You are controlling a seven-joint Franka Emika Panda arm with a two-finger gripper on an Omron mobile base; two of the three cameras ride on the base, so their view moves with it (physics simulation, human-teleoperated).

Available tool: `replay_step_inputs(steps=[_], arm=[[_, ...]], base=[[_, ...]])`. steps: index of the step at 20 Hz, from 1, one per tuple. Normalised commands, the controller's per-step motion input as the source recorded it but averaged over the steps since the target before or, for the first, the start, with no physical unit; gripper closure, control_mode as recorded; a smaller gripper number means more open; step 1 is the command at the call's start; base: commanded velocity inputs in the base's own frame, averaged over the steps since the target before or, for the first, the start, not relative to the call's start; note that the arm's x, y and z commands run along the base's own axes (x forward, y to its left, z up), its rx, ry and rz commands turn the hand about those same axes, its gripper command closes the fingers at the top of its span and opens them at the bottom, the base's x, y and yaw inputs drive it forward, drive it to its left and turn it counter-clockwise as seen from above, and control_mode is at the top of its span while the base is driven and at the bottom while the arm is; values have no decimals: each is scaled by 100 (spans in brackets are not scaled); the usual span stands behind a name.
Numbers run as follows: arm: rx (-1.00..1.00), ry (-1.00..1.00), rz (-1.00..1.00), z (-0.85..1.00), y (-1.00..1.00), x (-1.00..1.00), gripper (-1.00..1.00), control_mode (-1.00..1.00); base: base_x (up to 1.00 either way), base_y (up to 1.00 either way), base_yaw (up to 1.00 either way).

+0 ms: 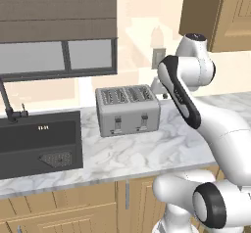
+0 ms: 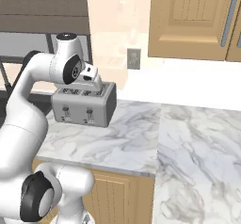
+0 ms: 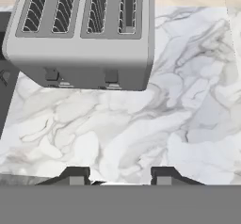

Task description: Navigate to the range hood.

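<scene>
The range hood is out of view. My gripper hangs above the marble counter, just in front of a silver four-slot toaster. Its two dark fingertips stand apart, so it is open with nothing between them. In the right base view the hand sits folded close to the arm, over the toaster.
A black sink with a dark faucet lies left of the toaster, under a window with a brown blind. Wooden wall cabinets hang at the right, with a wall outlet beneath. The counter turns a corner toward me at the right.
</scene>
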Motion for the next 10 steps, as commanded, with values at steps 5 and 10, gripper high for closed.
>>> replay_step_inputs(steps=[5,10], arm=[[0,0,0,-3,0,-41,-100,-100],[0,1,0,-29,0,-80,-100,-100]], base=[[0,0,0],[0,0,0]])
